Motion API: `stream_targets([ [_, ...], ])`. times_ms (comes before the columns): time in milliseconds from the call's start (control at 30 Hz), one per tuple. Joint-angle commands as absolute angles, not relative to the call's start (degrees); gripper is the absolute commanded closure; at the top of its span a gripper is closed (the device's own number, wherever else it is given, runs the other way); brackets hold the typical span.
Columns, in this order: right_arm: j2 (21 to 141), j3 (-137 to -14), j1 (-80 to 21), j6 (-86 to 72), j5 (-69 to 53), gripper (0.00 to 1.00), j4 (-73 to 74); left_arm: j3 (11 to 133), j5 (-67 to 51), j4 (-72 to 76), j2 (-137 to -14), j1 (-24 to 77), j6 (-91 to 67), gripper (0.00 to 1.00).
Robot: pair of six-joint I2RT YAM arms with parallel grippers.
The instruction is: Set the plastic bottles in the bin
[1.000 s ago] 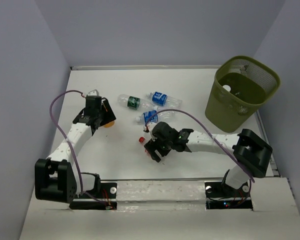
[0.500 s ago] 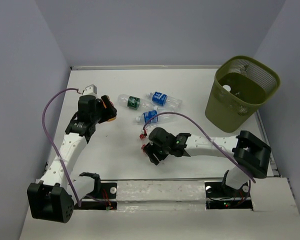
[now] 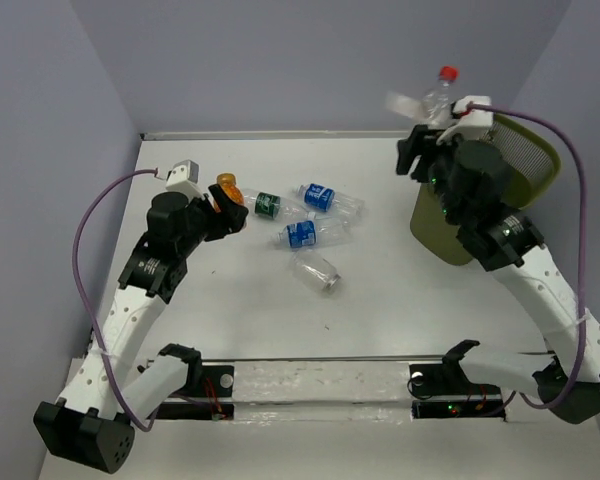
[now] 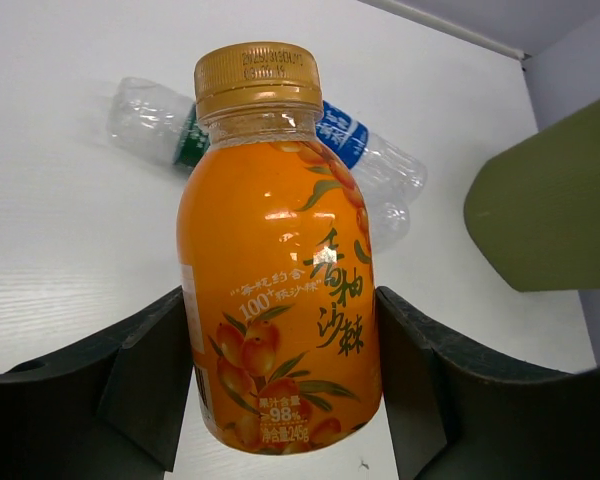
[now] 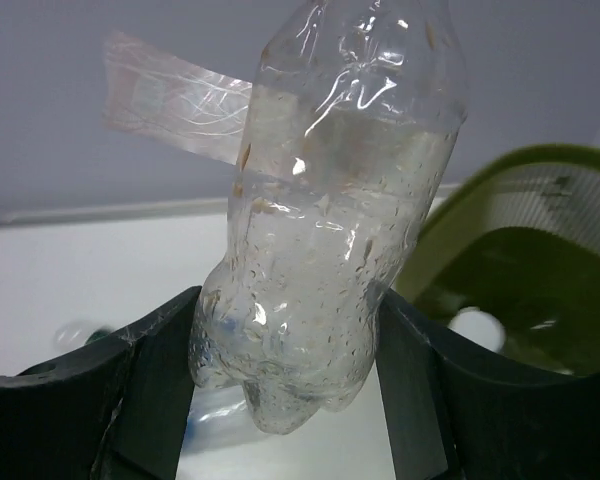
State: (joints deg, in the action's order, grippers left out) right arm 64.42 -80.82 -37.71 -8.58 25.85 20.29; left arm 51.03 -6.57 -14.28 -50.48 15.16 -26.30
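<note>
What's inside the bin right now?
In the right wrist view, no bottle can be made out in the bin; the pale round shape low down is a hole in its side. The clear bottle in the right gripper and the near rim cover the rest; from above the right arm blocks it.

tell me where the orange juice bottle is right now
In the top view the orange juice bottle is on the left, held in the left gripper, just left of the green-labelled bottle.

White matte table (image 3: 380, 320), evenly lit, with soft shadows. A plain pale lavender-grey back wall (image 3: 280, 60), left wall (image 3: 40, 180) and right wall (image 3: 595, 60) box it in. A shiny strip (image 3: 310, 378) runs along the near edge.
</note>
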Motion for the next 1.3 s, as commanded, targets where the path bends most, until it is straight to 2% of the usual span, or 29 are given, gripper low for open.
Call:
stream_targets([
  [0, 66.97, -84.98, -23.00, -4.13, 34.99, 0.78, 20.74, 55.71, -6.77, -11.25, -50.01, 20.38, -28.04, 0.43],
  [167, 68.82, -84.03, -5.73, -9.13, 25.07, 0.79, 20.21, 60.99, -4.83, -10.37, -55.53, 27.24, -28.92, 0.43],
  [200, 68.91, -82.98, -4.49, -10.97, 22.26, 0.75, 20.39, 63.52, -4.83, -10.20, -56.59, 28.99, -28.92, 0.43],
  [300, 69.26, -81.22, -3.26, -12.13, 24.25, 0.20, 20.39, 69.84, -3.78, -10.20, -61.42, 32.51, -28.57, 0.43],
  [333, 69.61, -81.04, -3.25, -12.48, 24.78, 0.06, 20.74, 71.79, -3.43, -10.28, -62.74, 33.39, -28.39, 0.43],
  [367, 69.61, -80.60, -3.25, -13.35, 24.87, 0.00, 21.44, 75.55, -2.30, -10.37, -65.36, 35.57, -28.04, 0.43],
  [533, 63.82, -79.10, -3.25, -16.96, 13.12, 0.00, 21.01, 88.04, 3.42, -10.46, -74.16, 42.35, -26.90, 0.43],
  [733, 48.63, -75.42, -3.25, -22.93, -3.91, 0.00, 17.50, 107.55, 7.38, -10.28, -91.10, 49.12, -25.40, 0.42],
  [833, 39.92, -72.00, -3.25, -26.71, -8.60, 0.03, 15.30, 118.86, 7.21, -10.37, -99.80, 50.97, -24.70, 0.42],
  [967, 32.53, -71.19, -3.25, -27.69, -8.87, 0.04, 15.82, 133.64, 6.33, -6.79, -110.37, 54.39, -23.47, 0.42],
  [1100, 30.06, -72.77, -3.25, -28.39, -12.21, 0.04, 16.70, 138.86, 4.66, -1.42, -117.67, 55.81, -24.69, 0.42],
  [1267, 29.44, -73.65, -3.25, -29.27, -15.99, 0.04, 16.26, 138.95, 2.38, 12.37, -124.00, 56.60, -27.77, 0.42],
])
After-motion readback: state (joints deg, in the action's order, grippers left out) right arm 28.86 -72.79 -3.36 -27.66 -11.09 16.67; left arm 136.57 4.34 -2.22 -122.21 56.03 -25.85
